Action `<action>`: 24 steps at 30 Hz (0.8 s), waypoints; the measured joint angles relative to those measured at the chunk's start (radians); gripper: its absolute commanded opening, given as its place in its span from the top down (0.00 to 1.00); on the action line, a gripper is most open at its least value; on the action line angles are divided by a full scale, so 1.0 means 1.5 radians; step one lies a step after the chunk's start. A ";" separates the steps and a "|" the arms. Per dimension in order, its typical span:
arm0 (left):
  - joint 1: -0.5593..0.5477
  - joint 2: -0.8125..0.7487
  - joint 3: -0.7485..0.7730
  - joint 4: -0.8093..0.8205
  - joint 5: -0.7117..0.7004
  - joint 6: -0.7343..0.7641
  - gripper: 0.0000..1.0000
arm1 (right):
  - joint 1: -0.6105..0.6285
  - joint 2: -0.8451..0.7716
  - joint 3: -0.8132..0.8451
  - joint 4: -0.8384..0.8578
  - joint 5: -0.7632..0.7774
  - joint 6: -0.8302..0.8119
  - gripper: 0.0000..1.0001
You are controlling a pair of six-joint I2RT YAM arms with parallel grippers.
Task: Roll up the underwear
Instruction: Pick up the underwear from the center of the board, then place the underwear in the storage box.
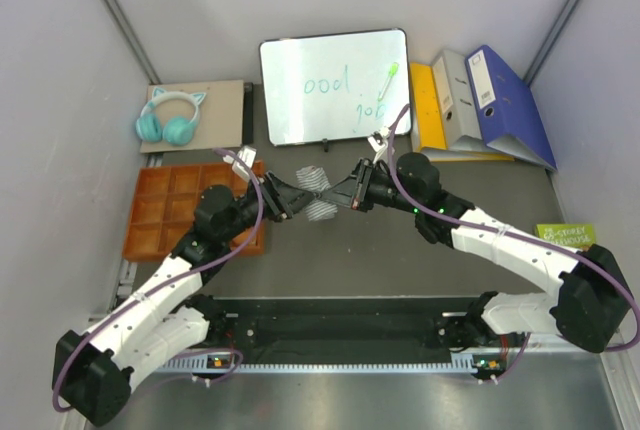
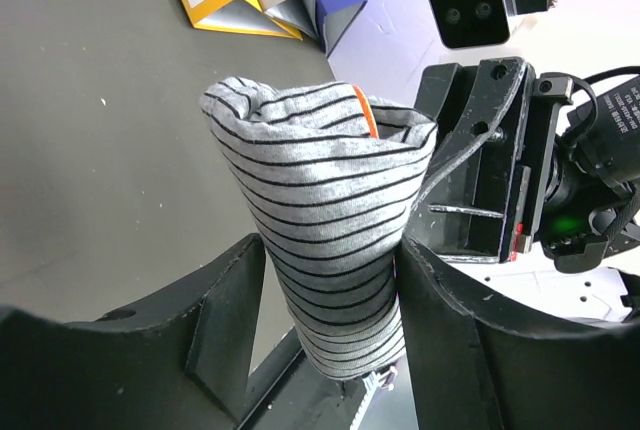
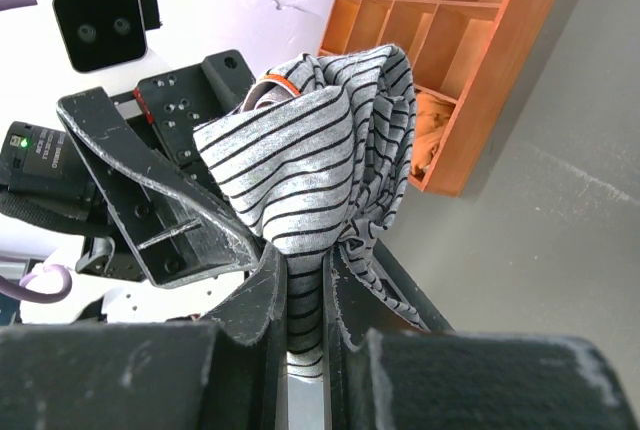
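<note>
Left fingers (image 2: 440, 295) are part open around the lower end of the rolled striped boxers (image 2: 320, 200), which stand up between them, clear of the counter (image 2: 100, 150). Right fingers (image 3: 262, 295) pinch a fold (briefs (image 2: 367, 115) peek out on top). The roll looks soft, light and prone to unrolling. Best gripped mid-roll, through all layers.

The boxer shorts (image 1: 320, 208) sit between left gripper (image 1: 302, 194) and right gripper (image 1: 337, 194), before the whiteboard (image 1: 335, 85).

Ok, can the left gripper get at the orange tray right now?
Likely not yet: the orange tray lies close beside it, but left gripper is part open around the striped boxers and right gripper is shut on them.
</note>
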 measured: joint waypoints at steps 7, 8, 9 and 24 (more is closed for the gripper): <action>0.005 0.000 0.000 0.002 -0.004 -0.002 0.55 | 0.000 0.000 0.000 -0.002 -0.002 -0.007 1.00; 0.005 0.000 0.000 0.003 -0.003 -0.003 0.62 | 0.000 0.000 0.000 -0.003 -0.002 -0.007 1.00; 0.005 0.000 0.000 0.006 -0.002 -0.003 0.64 | 0.000 0.000 0.000 -0.004 -0.002 -0.007 1.00; 0.013 0.044 -0.002 0.052 0.036 -0.010 1.00 | -0.006 0.001 0.000 -0.020 0.007 -0.021 0.36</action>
